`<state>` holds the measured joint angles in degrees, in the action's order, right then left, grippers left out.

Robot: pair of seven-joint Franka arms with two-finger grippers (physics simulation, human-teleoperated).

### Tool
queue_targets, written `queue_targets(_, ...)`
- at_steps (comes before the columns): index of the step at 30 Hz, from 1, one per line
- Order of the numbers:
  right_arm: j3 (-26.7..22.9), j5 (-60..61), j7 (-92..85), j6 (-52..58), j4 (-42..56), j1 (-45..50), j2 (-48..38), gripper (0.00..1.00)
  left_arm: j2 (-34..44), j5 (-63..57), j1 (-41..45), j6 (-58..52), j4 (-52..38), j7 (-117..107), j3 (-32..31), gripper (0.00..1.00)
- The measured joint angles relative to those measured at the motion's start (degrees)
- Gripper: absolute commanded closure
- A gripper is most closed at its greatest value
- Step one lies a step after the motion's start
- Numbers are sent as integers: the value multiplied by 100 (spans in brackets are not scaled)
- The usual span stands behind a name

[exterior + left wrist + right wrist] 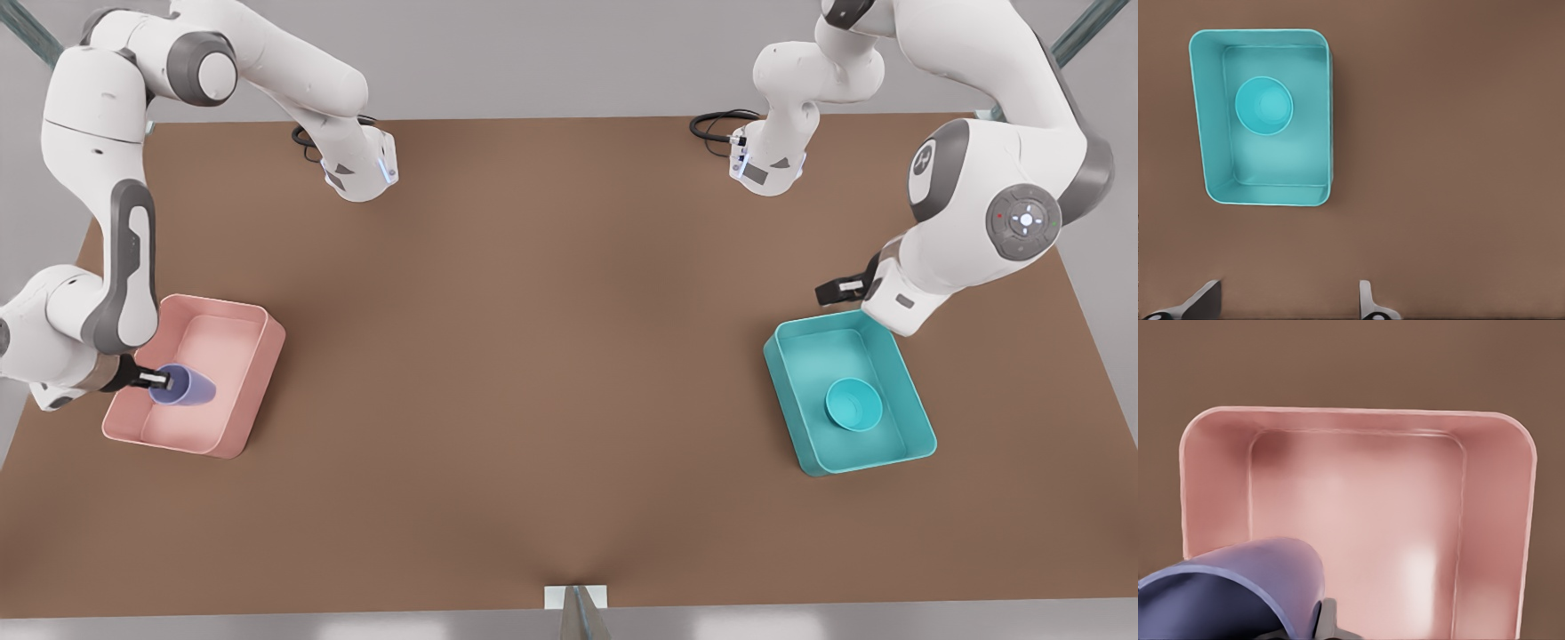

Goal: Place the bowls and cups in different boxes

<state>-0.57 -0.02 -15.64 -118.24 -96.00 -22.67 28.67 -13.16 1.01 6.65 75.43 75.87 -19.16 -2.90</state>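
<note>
- Looking from the front: the right gripper (pixel 158 380) clasps the lavender cup (pixel 184 387) over the pink tray (pixel 253 391); the teal bowl (pixel 853 404) sits in the teal tray (pixel 791 400).
- Left wrist view: the left gripper (pixel 1288 308) hangs spread and empty above the table (pixel 1451 167), near the teal tray.
- Right wrist view: the cup lies tilted over the pink tray.

- Bowl (pixel 853 404) sits in the box (pixel 788 391) at the front view's right.
- Cup (pixel 183 387) lies tilted over the other box (pixel 258 373) at the front view's left.
- Both boxes rest on the bench (pixel 533 356), well apart.

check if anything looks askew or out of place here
Only the lavender tapered cup: it lies tilted on its side over the pale pink rectangular tray, gripped by the right claw. The round teal bowl sits upright in the teal rectangular tray.
</note>
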Motion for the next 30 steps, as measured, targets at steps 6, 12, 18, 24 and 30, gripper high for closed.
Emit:
queue_targets(6, -89, -40, -581, -482, -73, 3, 311, 79, 0, -110, -2, -170, 8, 186, -30, 0)
queue_targets(12, -76, -86, -943, -688, -215, 7, 429, 0, 0, -136, -22, -242, 16, 318, -60, 0)
queue_targets(18, -63, -291, -948, -691, -214, 1, 353, 0, 0, -141, -30, -271, 9, 412, -60, 0)
queue_targets(24, -12, -88, -1229, -161, -182, 23, -266, 0, 0, -142, -22, -278, 18, 477, -69, 0)
queue_targets(30, 140, -10, -1166, 1120, 849, 925, -905, 0, 0, -142, -18, -283, 18, 523, -69, 0)
